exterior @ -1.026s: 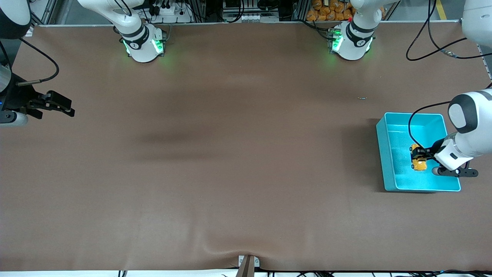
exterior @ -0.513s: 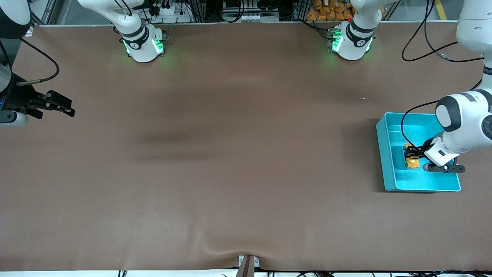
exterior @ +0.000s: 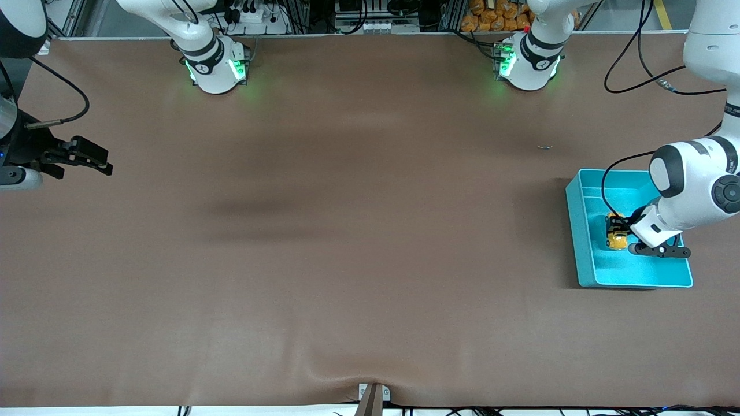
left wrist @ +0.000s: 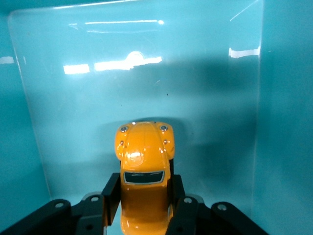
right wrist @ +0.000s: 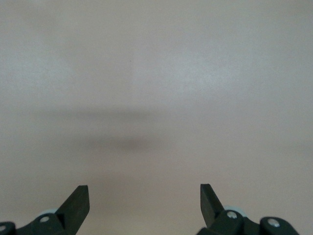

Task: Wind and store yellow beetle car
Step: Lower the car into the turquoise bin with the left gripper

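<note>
Now the yellow beetle car (exterior: 616, 238) is clamped lengthwise between the left gripper (exterior: 614, 232) fingers (left wrist: 111, 196), nose pointing away from the wrist, inside the turquoise bin (exterior: 580, 231). Right gripper (exterior: 95, 160) waits open at the right arm's end.

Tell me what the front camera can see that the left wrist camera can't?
Only the front view shows the whole brown table, both arm bases, and the right gripper waiting open over the table's edge at the right arm's end. Only the left wrist view shows the yellow beetle car's rounded nose and dark window up close, pinched between two black fingers. Both show the car held by the left gripper over the inside of the turquoise bin.
</note>
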Available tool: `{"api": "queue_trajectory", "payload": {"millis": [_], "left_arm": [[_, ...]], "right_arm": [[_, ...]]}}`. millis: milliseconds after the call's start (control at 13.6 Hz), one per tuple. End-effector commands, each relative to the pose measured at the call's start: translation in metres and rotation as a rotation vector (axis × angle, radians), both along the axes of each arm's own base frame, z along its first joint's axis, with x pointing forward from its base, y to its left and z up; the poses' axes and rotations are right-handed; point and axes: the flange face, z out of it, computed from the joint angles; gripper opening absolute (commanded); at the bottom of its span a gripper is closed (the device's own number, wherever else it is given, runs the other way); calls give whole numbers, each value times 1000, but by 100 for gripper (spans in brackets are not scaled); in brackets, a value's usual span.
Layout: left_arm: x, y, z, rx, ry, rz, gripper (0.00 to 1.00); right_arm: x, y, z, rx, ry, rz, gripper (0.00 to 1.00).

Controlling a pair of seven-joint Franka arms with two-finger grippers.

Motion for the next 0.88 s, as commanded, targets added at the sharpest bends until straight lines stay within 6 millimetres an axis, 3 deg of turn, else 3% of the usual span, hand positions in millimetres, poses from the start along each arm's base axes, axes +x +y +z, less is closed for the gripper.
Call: {"api": "queue_trajectory", "payload": {"millis": [0,73,147,293,513,806], "left_arm": [[-4,10,1,18,-8,1,50],[-4,10,3,19,-9,1,83],[-3,9,7,21,-17,1,100],[-2,8,26,30,-38,2,100],[2,4,80,48,-84,19,100],[10,-38,140,52,-145,-11,100]], "right_arm": [[-1,1,5,-16,-6,-11,100],[-1,1,5,-16,-8,-11,100],[-1,1,5,-16,-6,-11,100],[-1,1,5,-16,-6,-11,100],[-1,1,5,-16,-6,-11,100],[-1,1,5,-16,-6,-11,100]]}}
